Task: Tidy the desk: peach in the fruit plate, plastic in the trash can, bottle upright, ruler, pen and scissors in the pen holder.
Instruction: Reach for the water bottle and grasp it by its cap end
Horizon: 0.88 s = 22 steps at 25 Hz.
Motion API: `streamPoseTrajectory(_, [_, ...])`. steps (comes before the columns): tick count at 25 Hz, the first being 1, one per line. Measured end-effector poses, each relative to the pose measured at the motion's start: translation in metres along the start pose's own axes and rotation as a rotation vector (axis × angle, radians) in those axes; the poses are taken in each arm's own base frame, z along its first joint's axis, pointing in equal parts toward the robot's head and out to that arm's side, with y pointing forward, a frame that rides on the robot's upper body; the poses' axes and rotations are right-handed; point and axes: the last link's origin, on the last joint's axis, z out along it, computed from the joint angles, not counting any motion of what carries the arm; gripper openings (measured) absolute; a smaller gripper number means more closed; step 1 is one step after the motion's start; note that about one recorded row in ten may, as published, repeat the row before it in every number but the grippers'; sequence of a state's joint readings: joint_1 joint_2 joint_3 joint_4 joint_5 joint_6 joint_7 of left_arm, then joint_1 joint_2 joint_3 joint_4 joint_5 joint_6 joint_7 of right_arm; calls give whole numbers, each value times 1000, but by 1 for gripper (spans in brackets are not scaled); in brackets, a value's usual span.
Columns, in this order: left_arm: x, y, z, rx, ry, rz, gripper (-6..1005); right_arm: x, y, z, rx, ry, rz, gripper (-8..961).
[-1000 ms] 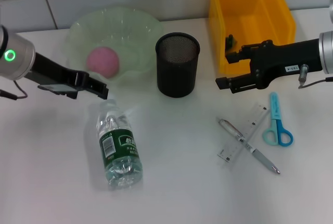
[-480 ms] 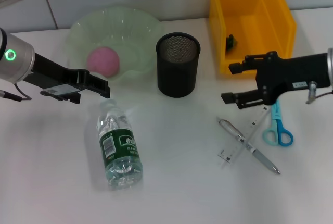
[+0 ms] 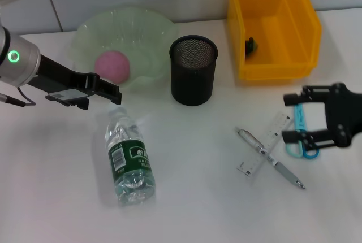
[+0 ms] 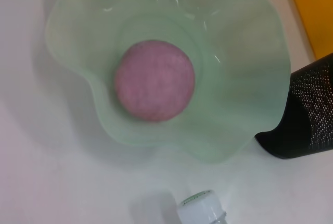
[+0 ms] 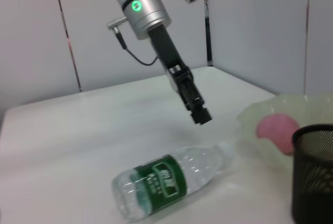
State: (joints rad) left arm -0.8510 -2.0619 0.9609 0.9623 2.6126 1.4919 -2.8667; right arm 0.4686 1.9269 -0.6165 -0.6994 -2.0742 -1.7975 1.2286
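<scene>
The pink peach [image 3: 112, 66] lies in the pale green fruit plate [image 3: 153, 25]; it also shows in the left wrist view [image 4: 154, 80]. The bottle [image 3: 129, 161] lies on its side, cap toward the plate. My left gripper [image 3: 116, 95] hovers just past the plate's front rim, above the bottle cap [image 4: 200, 211]. My right gripper [image 3: 292, 117] is open, high above the blue scissors [image 3: 306, 149]. The clear ruler [image 3: 266, 150] and the pen [image 3: 271, 161] lie crossed just left of them. The black mesh pen holder [image 3: 193, 70] stands at centre.
A yellow bin [image 3: 305, 22] stands at the back right with a small dark object [image 3: 250, 44] inside. A wall runs behind the table. The right wrist view shows the bottle [image 5: 166, 179] and the left gripper [image 5: 202, 115] above it.
My right gripper has moved from beside the yellow bin toward the front right and now hovers high above the scissors. My left gripper has shifted only slightly by the plate's rim.
</scene>
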Motion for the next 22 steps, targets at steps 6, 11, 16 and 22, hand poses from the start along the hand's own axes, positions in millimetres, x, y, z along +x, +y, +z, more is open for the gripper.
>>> streamPoseTrajectory(6, [3,2,4,-1,2,-13,731,13,13,-12,-4,-14,20,802])
streamPoseTrajectory(11, [7,6,13,8,-2,-8,730,19,19,-14,1,-22,1,802])
streamPoseTrajectory(16, [7,-1,22,35,-3,-33,728,21,21,-13,3,-26,-12,802])
streamPoseTrajectory(22, [5,-3,30,32,-8,-55,726,23,23,-14,7,-30,-17,803])
